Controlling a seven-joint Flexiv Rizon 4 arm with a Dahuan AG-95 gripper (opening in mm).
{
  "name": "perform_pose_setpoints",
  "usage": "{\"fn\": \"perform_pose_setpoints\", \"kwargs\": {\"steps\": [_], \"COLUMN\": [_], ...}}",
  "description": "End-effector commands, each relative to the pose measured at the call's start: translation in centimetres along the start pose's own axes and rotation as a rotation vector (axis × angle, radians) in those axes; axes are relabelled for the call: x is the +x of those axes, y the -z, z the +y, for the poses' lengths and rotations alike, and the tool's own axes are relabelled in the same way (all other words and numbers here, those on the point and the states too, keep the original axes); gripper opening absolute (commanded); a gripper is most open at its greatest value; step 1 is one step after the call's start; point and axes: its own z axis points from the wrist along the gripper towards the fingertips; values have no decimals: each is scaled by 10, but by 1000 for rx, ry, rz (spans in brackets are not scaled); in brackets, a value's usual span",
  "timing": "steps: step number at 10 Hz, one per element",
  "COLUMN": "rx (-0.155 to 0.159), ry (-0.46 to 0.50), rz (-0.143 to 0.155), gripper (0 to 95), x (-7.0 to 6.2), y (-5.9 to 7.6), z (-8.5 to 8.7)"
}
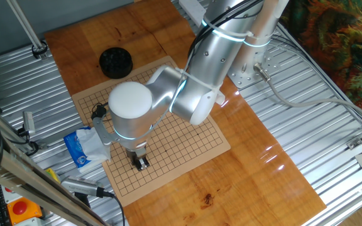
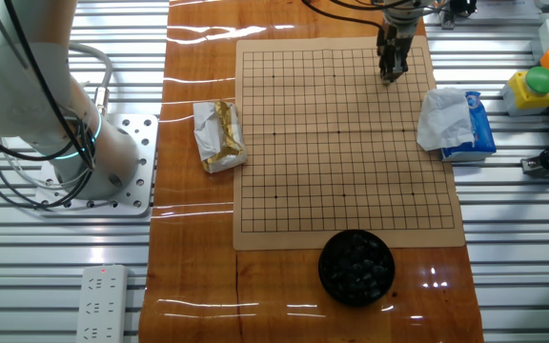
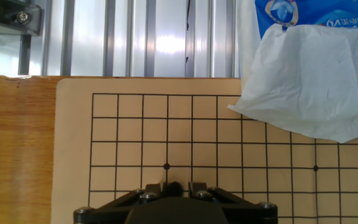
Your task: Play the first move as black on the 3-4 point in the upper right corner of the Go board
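Tool (image 3: pixel 174 186) clamped on black stone (image 3: pixel 174 185) over Go board (image 3: pixel 73 155) corner; tissue (image 3: pixel 309 87) overlaps its edge.

Tan Go board (image 2: pixel 341 143) with black grid lines; black bowl (image 2: pixel 355 268); blue-white tissue pack (image 2: pixel 457 122); glossy orange-brown wooden table (image 2: pixel 198 267).

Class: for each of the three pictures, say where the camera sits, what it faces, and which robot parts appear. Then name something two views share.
One fixed view: high, looking down over the Go board; the silver arm covers much of it, with the end effector low over the grid.
The other fixed view: high on the opposite side, bowl of black stones nearest, arm base at left.
Hand view: on the hand, facing a board corner; only fingertips show.
Shared: the tissue pack appears in all.
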Motion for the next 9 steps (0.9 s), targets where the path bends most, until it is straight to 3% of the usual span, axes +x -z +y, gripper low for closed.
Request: {"fn": "perform_pose_setpoints", "kwargs": {"steps": [1, 9], "rx": [-1, -1], "ry": [-3, -6], "rz": [-2, -3], "gripper": [190, 190], "x": [-1, -1], "y": [-1, -1], "z": [1, 4]}}
